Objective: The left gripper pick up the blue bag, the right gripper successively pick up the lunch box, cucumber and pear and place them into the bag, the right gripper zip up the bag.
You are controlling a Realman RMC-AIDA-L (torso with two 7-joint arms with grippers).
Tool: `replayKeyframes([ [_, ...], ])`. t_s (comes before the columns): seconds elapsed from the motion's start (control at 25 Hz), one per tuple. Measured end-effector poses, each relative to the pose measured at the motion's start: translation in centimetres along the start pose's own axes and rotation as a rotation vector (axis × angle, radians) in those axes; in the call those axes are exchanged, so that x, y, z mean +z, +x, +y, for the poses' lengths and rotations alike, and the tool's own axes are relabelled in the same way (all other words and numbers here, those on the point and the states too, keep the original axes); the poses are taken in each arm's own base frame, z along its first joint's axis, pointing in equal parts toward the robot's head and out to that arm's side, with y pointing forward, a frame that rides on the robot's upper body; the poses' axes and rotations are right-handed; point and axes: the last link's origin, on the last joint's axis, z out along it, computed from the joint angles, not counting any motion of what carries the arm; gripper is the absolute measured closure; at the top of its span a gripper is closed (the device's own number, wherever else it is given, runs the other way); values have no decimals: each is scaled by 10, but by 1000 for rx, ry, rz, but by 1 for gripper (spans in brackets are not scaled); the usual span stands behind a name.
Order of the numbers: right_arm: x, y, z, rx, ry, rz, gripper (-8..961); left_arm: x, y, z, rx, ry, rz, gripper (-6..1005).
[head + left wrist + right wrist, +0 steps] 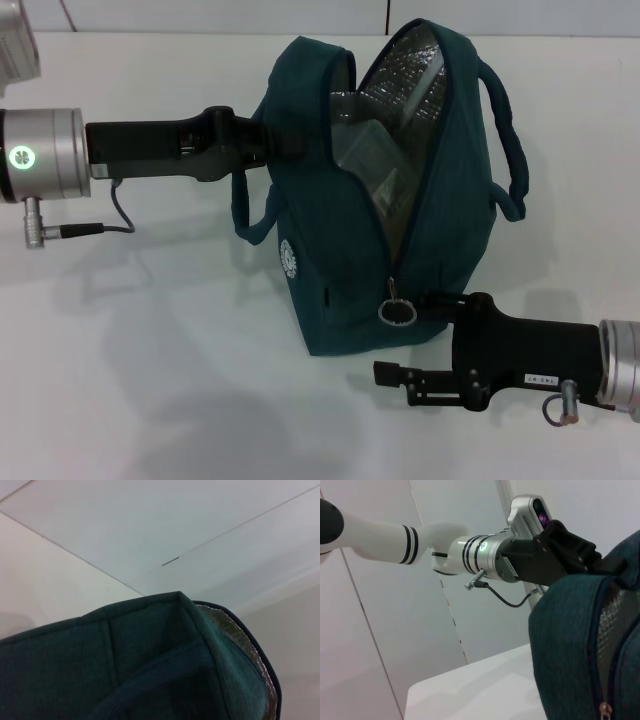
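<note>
The blue bag [340, 240] stands on the white counter [150, 380] near the middle of the head view, its long axis running from the near end, where the zipper pull sits, away toward the far end, where its mouth gapes widest. Going left to right in that view, the left gripper [262, 143] reaches in from the left edge, its black body level above the counter, and its jaws are clenched on the bag's left side panel high up near the rim, holding that side up. A grey cable [118, 212] loops down from the arm's silver wrist. Next comes the bag's opening, a long slit that points up and away, showing the silver lining [410, 75] and a clear-lidded lunch box [365, 160] lying inside against the left wall. The zipper is shut only along the near lower stretch, with its ring pull [396, 312] hanging at the near end. One carry handle [505, 140] arches off the bag's right side. At the lower right the right gripper [425, 298] comes in low over the counter, its tip just beside the ring pull; its jaws are wide open. The left wrist view shows the bag's teal fabric and a strip of lining, with white surfaces above.
</note>
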Motion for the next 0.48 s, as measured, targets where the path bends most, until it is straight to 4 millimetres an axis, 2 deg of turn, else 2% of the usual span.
replayKeyframes([
  [0.04,0,0,0,2,2,-1,86,0,0,0,0,0,0,824],
  [0.28,-1,0,-2,7,16,-3,309,0,0,0,-1,0,0,823],
  [0.48,-2,1,-4,9,29,3,553,0,0,0,-1,0,0,821],
])
